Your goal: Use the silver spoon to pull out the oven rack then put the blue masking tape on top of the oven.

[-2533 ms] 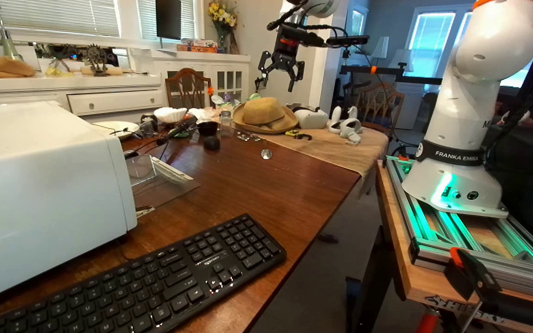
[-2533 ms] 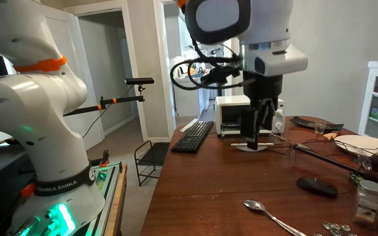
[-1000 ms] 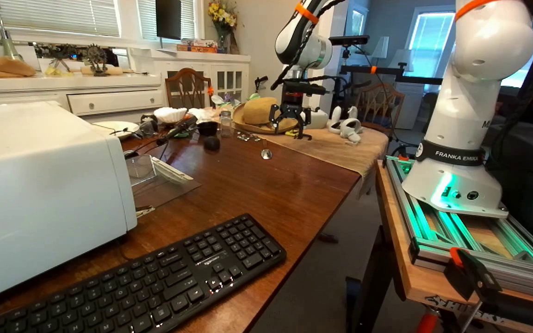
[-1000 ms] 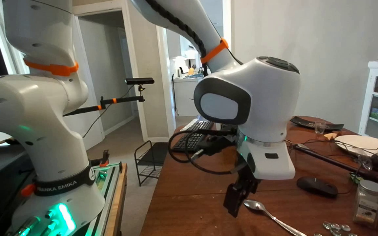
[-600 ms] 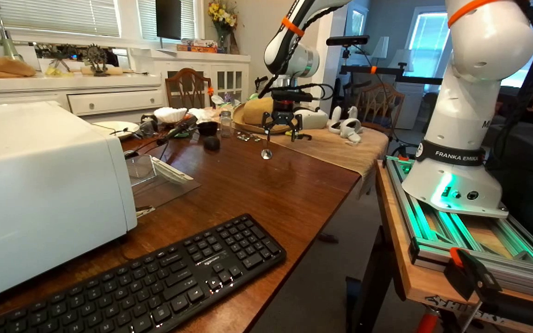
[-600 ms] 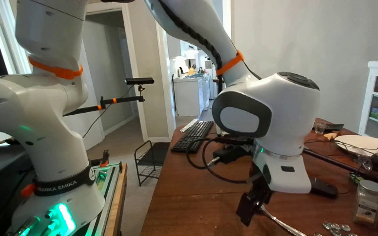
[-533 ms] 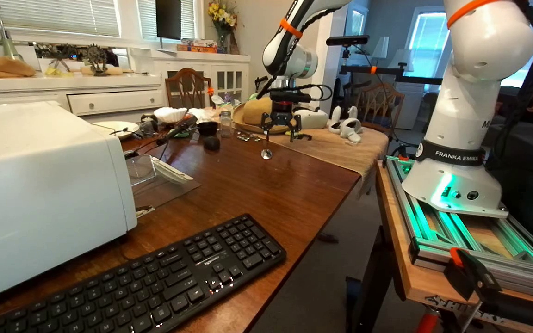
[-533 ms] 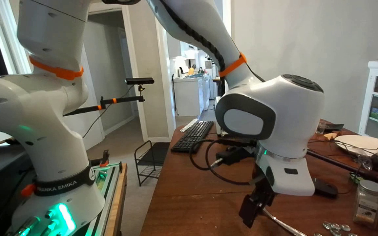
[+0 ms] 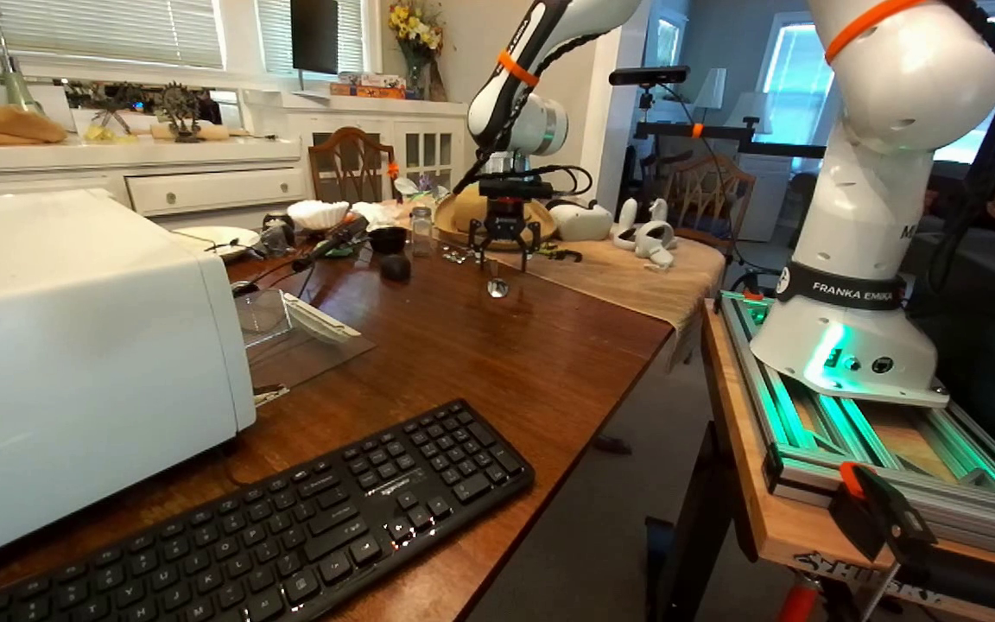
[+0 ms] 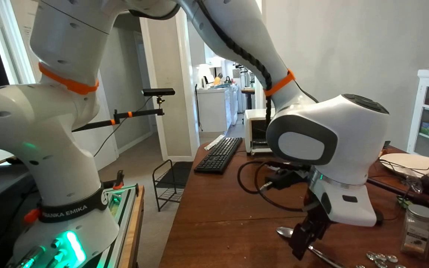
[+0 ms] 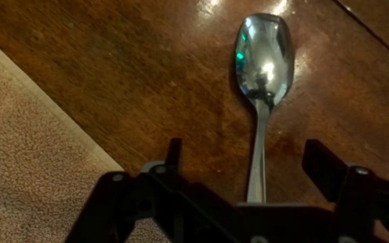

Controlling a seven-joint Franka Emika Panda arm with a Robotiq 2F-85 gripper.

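So the pincer (image 11: 245,150) is hanging right over the silver spoon (image 11: 265,57), which is lying on the bench (image 11: 194,98). Its two fingers (image 11: 324,168) are standing wide apart, the spoon's handle running between them with gaps showing on both sides, and the bowl is poking out ahead. A tan towel (image 11: 35,152) is lying off past one finger. In both exterior views some clear glass gems (image 10: 380,257) are lying near the pincer, a lidded glass jar (image 10: 418,230) standing just beside them. In an exterior view a straw hat (image 9: 456,214) is sitting behind it. Well apart from the pincer, the white oven (image 9: 91,345) is sitting with a black keyboard (image 9: 333,501) just beside it. What's looking like the oven rack (image 10: 260,141) is showing inside, but the arm (image 10: 348,137) is blocking most of that, so don't quote me.
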